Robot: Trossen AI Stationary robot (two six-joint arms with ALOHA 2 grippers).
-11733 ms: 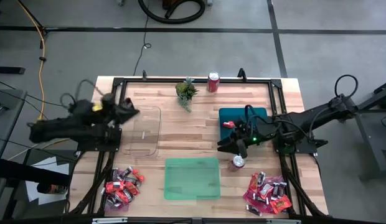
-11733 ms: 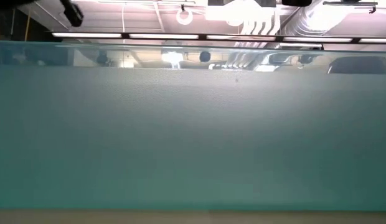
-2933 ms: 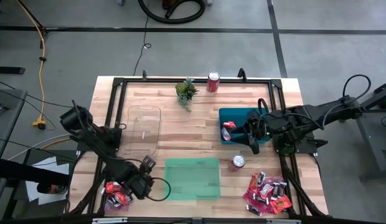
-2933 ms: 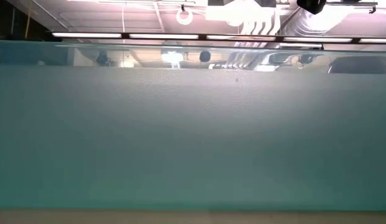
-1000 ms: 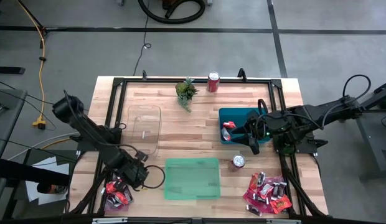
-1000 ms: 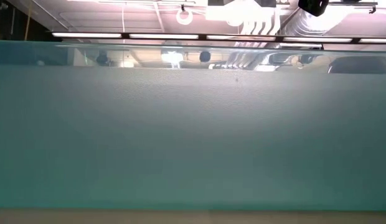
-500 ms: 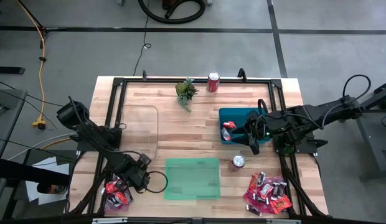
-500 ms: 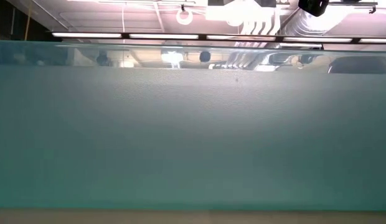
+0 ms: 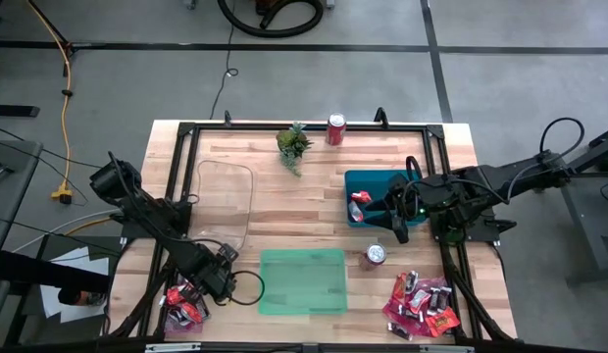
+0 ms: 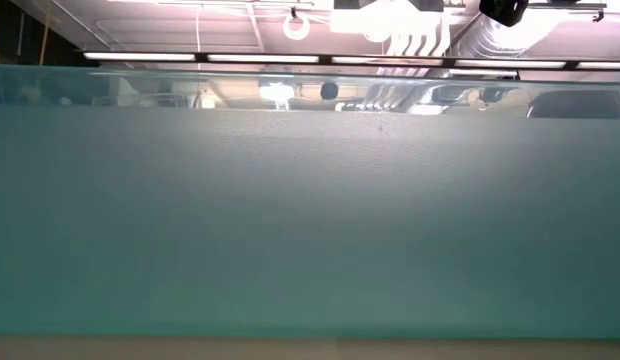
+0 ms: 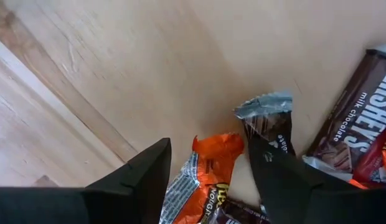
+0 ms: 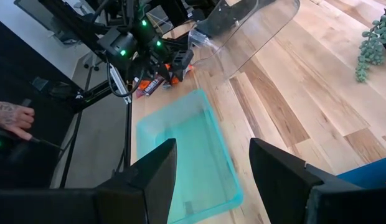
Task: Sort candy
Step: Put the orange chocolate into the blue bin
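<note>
Two heaps of candy lie on the near edge of the plank table point(image 9: 284, 211): one point(image 9: 186, 301) at the left corner, one point(image 9: 423, 305) at the right, both a jumble of glossy red, orange and brown wrappers.

The left gripper point(image 9: 212, 282) is down at the inner edge of the left heap. Its wrist view shows the dark fingers point(image 11: 143, 177) spread apart, with nothing between them but an orange crinkled packet point(image 11: 208, 171) lying on the pale wood. Just beside that sit a small brown bar with a twisted silver end point(image 11: 266, 121) and a larger flat brown bar point(image 11: 355, 109).

The right gripper point(image 9: 390, 212) hovers over the left rim of the blue tray point(image 9: 382, 186), a deep rectangular bin holding two candy pieces point(image 9: 359, 197). Its fingers point(image 12: 152, 171) stand wide apart and empty.

Between the heaps lies a shallow green translucent tray point(image 9: 302, 280) with rounded corners. A clear plastic tray point(image 9: 226, 201) sits behind the left heap. One red can point(image 9: 376, 255) stands beside the green tray, another point(image 9: 335, 128) at the far edge near a small spiky plant point(image 9: 293, 144).

The low view is filled by a frosted teal wall point(image 10: 310, 210).

A person's hand point(image 12: 12, 121) shows beyond the table.
</note>
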